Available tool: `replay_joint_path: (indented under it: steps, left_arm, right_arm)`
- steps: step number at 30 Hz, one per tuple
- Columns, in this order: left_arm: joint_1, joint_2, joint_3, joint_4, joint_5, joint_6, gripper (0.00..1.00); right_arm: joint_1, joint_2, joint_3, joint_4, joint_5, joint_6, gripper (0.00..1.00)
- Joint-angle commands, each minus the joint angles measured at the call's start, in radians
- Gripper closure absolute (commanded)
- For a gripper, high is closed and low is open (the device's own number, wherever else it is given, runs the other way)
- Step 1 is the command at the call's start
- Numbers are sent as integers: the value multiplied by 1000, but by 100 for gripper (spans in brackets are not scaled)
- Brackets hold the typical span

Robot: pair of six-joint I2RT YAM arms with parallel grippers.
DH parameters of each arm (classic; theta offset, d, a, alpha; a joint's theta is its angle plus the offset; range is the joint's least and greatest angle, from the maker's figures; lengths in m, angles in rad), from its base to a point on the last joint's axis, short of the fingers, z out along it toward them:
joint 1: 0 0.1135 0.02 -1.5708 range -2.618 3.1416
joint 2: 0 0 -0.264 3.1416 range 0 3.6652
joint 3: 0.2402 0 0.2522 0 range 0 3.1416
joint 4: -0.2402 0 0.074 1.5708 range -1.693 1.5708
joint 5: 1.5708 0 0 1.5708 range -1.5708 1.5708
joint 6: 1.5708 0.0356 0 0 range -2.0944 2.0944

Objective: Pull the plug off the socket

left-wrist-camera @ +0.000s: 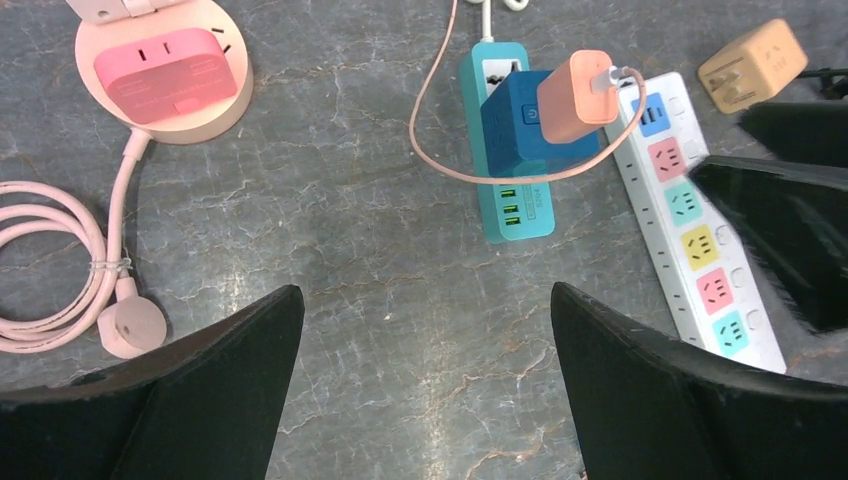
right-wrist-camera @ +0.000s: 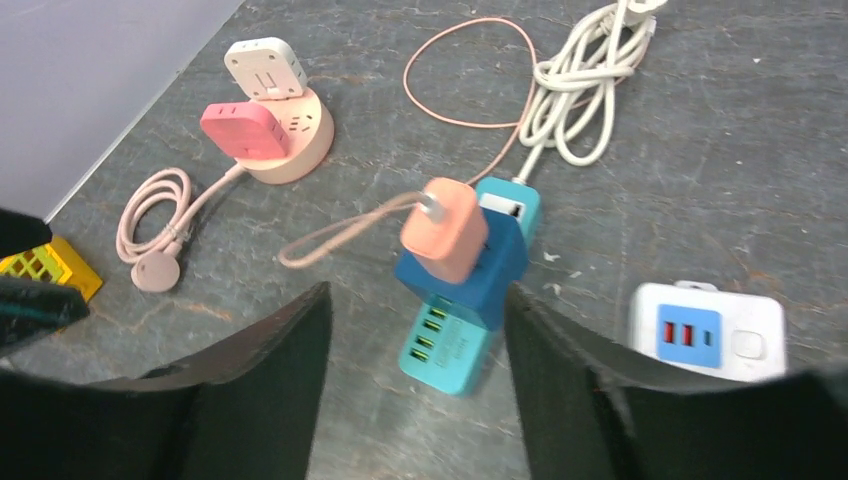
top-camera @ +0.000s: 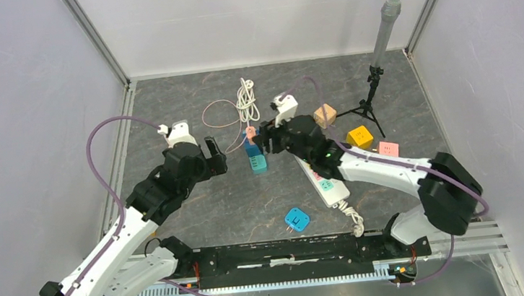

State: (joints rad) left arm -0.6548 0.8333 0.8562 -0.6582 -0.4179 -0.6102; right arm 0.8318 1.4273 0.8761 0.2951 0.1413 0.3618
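Two sets of prongs are hidden: those of the salmon-pink charger plug [right-wrist-camera: 445, 230] and those of the dark blue cube adapter [right-wrist-camera: 470, 285] beneath it, all sunk in their sockets. From above, the right fingers [top-camera: 265, 139] cover one side of the pile. Each wrist view cuts its own fingers off at the bottom edge. In the left wrist view the dark bulk of the right arm masks part of the long white power strip with coloured sockets [left-wrist-camera: 700, 240]. The charger sits on the cube, and the cube sits on the turquoise plastic power strip [left-wrist-camera: 515, 215], near the middle of the grey marbled worktop [left-wrist-camera: 380, 250]. The turquoise strip's long axis runs from the near edge toward the back wall, with green ports at the near end and a white cord leaving the far end. The charger stands up from the cube, leaning a little, and its thin pink cable [left-wrist-camera: 412, 138] loops off toward the left-arm side. The right fingers are partly spread, both still short of the cube on the right-arm side, not touching it. The left fingers [top-camera: 215, 156] gape at their widest and hold nothing. Bare worktop lies between them and the turquoise strip. The white strip lies just beside it on the right-arm side, and a round pale pink socket base [left-wrist-camera: 200, 125] sits well apart on the other.
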Motion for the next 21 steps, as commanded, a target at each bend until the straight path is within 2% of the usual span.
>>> replay_joint_path:
  steps: [1,3,6,10,13,16,21]
  left_arm:
    - [2,-26,28,0,-17,-57,2]
    - [3,13,81,-22,-14,-37,2]
    - [3,67,139,-38,-15,-19,2]
    - [4,97,143,-16,0,-23,2]
    - [6,116,144,-5,8,-23,1]
    - [14,148,157,1,29,-28,1]
    - [43,207,175,14,93,-24,3]
  right_arm:
    - [90,100,146,-55,231,-41,38]
    - [120,162,216,-112,280,-51,43]
    - [149,236,308,-191,350,-59,44]
    - [164,272,315,-184,407,-88,40]
    - [165,304,343,-195,419,-105,32]
    - [165,342,377,-200,417,-113,32]
    - [162,412,439,-207,417,-116,44]
